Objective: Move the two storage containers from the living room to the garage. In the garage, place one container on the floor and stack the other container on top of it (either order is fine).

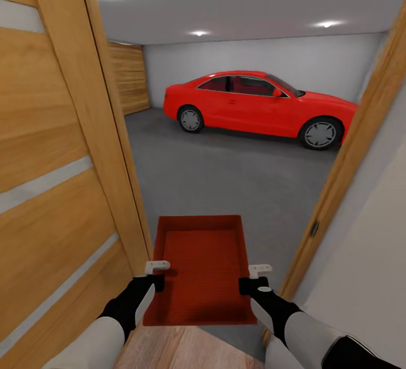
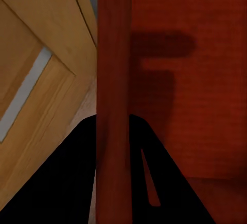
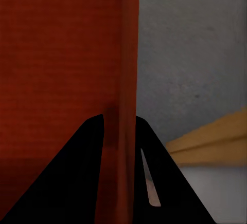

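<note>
From the head view we carry the storage container (image 1: pixel 200 267) at 6 o'clock through the doorway toward the garage floor (image 1: pixel 237 177), left gripper (image 1: pixel 157 274) and right gripper (image 1: pixel 256 279) each clamped on a thin side wall, which each wrist view confirms; it seems light, stiff, best pinched mid-wall.

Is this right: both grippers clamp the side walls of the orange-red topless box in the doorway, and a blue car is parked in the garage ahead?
Not quite: the car is red, not blue, as the head view shows. The rest holds: the left gripper and right gripper each clamp a side wall of the orange-red topless box in the wooden doorway, with the garage ahead.
</note>
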You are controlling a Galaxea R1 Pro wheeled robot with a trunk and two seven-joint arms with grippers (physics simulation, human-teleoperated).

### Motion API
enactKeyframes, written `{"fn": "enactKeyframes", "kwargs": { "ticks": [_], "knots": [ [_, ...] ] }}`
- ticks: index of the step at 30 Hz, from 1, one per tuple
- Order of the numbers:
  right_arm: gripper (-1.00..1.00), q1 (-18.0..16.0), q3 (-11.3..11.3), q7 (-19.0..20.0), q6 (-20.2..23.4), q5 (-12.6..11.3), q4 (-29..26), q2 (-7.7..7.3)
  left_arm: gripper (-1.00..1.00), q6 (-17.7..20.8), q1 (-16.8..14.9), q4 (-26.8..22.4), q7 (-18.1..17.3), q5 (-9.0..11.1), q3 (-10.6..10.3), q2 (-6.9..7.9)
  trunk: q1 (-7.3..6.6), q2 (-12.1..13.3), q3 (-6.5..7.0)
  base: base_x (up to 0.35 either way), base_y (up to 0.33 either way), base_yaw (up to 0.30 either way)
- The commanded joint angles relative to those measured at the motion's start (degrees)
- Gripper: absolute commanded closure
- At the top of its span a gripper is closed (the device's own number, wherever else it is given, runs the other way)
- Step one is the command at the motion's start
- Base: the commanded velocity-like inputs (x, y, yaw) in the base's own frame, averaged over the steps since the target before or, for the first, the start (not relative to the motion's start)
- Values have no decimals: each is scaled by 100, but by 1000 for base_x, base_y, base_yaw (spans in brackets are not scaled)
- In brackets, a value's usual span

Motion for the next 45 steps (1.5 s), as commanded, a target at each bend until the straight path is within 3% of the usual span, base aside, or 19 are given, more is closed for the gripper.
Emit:
{"fn": "enactKeyframes", "kwargs": {
  "ticks": [1, 16, 45],
  "knots": [
    [100, -13, -182, -154, -17, 74, -14, -100, 100, 49, 2, 40, 45, -58, -30, 53, 4, -10, -10, 137, 214, -17],
    [100, -14, -182, -157, -17, 74, -14, -105, 100, 50, 2, 40, 47, -61, -30, 53, 4, -10, -10, 159, 255, -13],
    [100, -13, -182, -154, -17, 74, -14, -88, 100, 49, 2, 31, 51, -62, -30, 53, 4, -10, -10, 13, 14, -200]
  ]
}}
